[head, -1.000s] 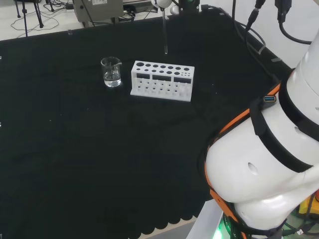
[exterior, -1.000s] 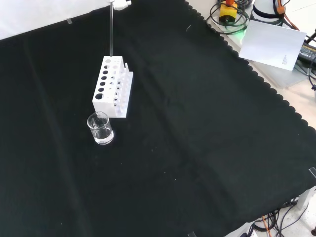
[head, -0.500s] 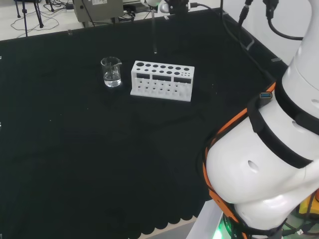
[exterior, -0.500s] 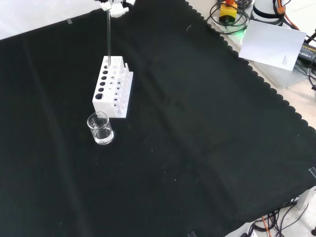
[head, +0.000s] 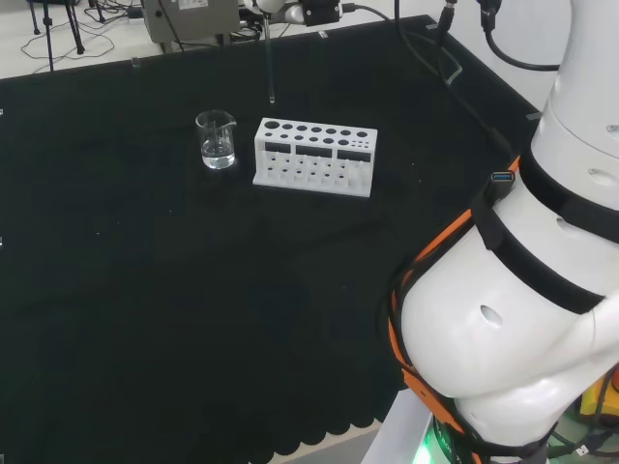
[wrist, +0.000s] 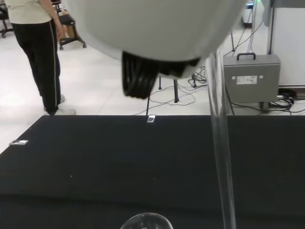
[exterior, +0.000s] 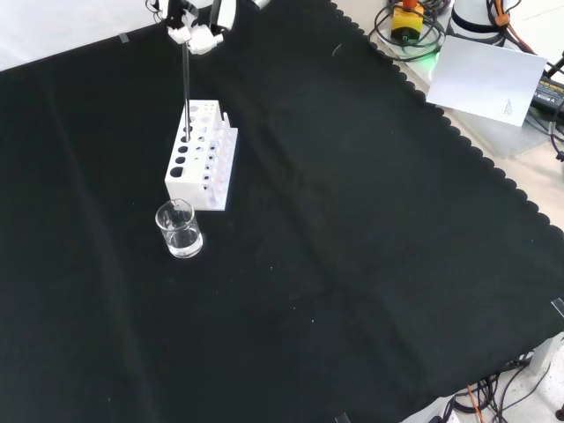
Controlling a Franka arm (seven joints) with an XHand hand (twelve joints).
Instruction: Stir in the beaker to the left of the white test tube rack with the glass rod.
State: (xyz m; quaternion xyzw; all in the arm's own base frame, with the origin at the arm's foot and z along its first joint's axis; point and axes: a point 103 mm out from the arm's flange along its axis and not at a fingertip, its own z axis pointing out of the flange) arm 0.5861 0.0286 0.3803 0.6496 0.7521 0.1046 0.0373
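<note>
A small clear beaker with a little clear liquid stands left of the white test tube rack in the head view. In the front view the beaker sits nearer than the rack. The hand is shut on the top of a thin glass rod, which hangs upright over the rack's end nearer the beaker. The head view shows the rod with its tip above the cloth beyond the rack's left end, to the right of the beaker. In the wrist view the rod passes beside the beaker's rim.
The arm's own white links take up the right of the head view. A grey box stands beyond the cloth's far edge. In the front view a white sheet and cables lie past the scalloped cloth edge.
The hand has carried the rod leftward in the head view, from beyond the rack's middle to its left end, closer to the beaker. Beaker and rack have not moved.
</note>
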